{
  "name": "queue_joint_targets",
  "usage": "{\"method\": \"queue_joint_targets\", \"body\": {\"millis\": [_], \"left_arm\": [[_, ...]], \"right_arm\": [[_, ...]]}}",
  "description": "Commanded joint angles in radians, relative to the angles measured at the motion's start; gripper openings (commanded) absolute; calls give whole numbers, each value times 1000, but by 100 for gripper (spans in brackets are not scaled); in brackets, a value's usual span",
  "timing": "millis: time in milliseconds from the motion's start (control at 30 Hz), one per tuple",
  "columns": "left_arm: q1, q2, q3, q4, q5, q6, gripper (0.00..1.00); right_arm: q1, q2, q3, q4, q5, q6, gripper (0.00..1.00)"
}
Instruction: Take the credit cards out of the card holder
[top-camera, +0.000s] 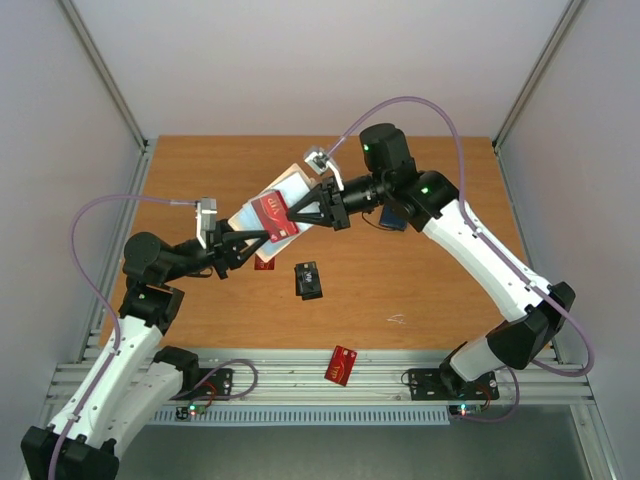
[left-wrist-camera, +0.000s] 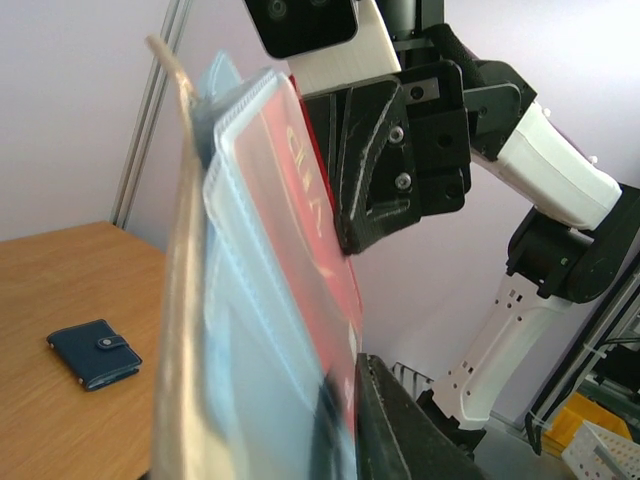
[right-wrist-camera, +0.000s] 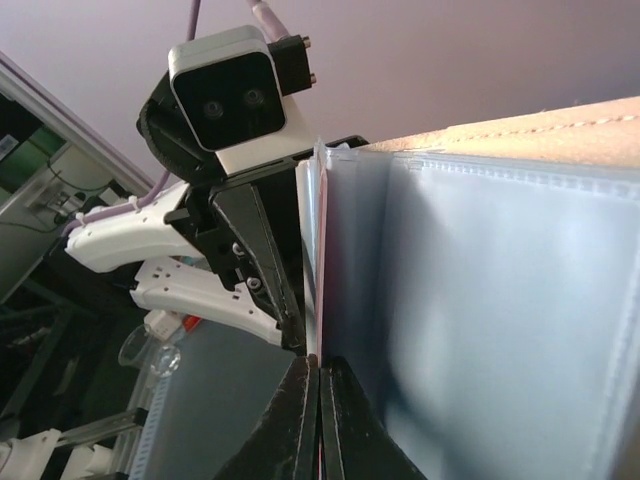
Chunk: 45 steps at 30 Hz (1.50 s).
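The pale beige folding card holder (top-camera: 300, 182), grey-blue plastic sleeves showing, hangs in the air over the middle of the wooden table (top-camera: 440, 290), spanning the gap between the arms. The left gripper (top-camera: 258, 245) is clamped on its near-left end. The right gripper (top-camera: 292, 215), fingers almost shut, pinches the far-right edge of a thin red rectangular credit card (top-camera: 268, 210) lodged in a sleeve. The card reaches from those fingers toward the near left, so drawing it out likely means pulling far-right along the holder's long axis. A black card (top-camera: 308, 280) and another red card (top-camera: 343, 365) lie nearer, already out.
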<state>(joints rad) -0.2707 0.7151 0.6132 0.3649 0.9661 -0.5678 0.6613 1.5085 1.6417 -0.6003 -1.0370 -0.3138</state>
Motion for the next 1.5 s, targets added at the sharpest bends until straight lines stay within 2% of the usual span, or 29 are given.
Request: {"method": "queue_joint_targets", "body": {"millis": [0,67,233,367,733,1133,1333,1400,1467], "left_arm": [[-4,-4,-2,58,29,24,23],[-4,-1,0,56,33,28,22],[-4,6,3,53,35,31,1],[-5,3,3,46,29,31,0],[-4,-7,-4,37,6,31,0],[-4,-7,-3,15,-14,44,0],[-3,-17,-5,-10,-28,55,0],[-2,-26,3,-83,-114,63,0],[-1,-41,23,-286,-363,95,0]], "right_arm": [[-25,-11,61,-82,3,-61,1],[-25,-11,68,-100,-2,-68,1],[-25,-10,67,-85,-11,-52,1],[-28,-21,69,-99,-3,-74,1],[-79,-30,121,-301,41,-195,1],[-111,-11,212,-443,71,-271,1],[-139,-5,239,-472,92,-282,1],[-153,-10,237,-444,133,-250,1],[-186,-18,212,-373,182,-168,1]]}}
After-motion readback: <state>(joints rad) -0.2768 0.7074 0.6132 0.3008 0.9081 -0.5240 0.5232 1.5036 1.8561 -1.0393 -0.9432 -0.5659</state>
